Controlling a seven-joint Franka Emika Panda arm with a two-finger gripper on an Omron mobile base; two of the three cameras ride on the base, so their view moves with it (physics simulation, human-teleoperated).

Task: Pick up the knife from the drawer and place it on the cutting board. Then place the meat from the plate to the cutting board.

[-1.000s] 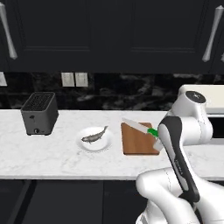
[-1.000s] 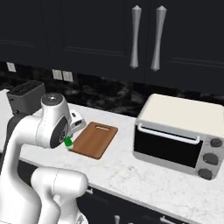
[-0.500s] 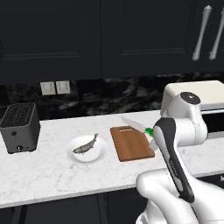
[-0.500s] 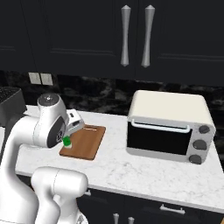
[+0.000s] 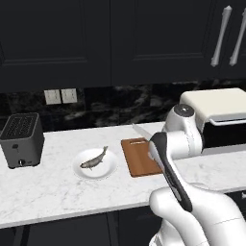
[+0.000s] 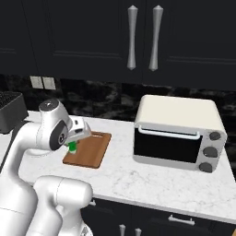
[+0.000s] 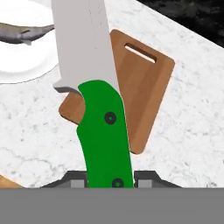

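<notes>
My jaws stay clamped on the knife; the base has turned a little to the right, so the cutting board now lies just beyond them, ready for lowering.

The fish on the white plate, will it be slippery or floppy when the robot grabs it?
The fish looks thin and tapered, so the fingers could probably slide off its tail. It lies loose on the smooth plate, so a nudge may skate it around. It seems small, likely light.
</notes>
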